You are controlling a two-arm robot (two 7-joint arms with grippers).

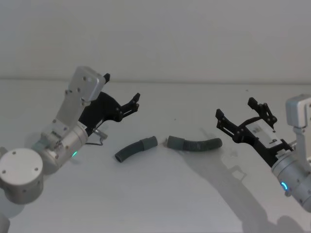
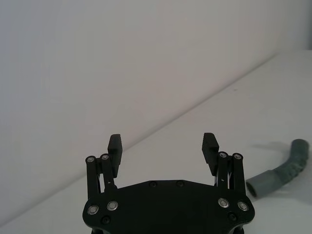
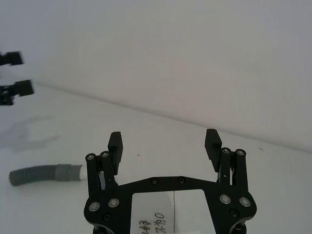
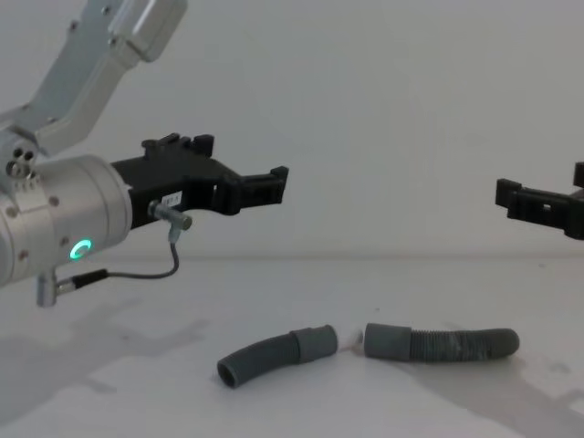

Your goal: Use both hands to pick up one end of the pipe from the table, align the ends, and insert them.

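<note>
Left end effector (image 1: 121, 90) and right end effector (image 1: 235, 108), jaws apart, flank pipe (image 1: 199, 144)

Head view looking down, chest view low, side-on, wrist views facing forward, all sharing pipe (image 1: 194, 144)

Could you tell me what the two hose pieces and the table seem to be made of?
The shorter hose piece and the longer hose piece look like flexible plastic or rubber. Both are matte dark grey, with ribbed corrugations and smooth cuffs. The table has a smooth, matte white surface that takes soft shadows without glare. It may be laminate or painted board, but I cannot tell which.
</note>
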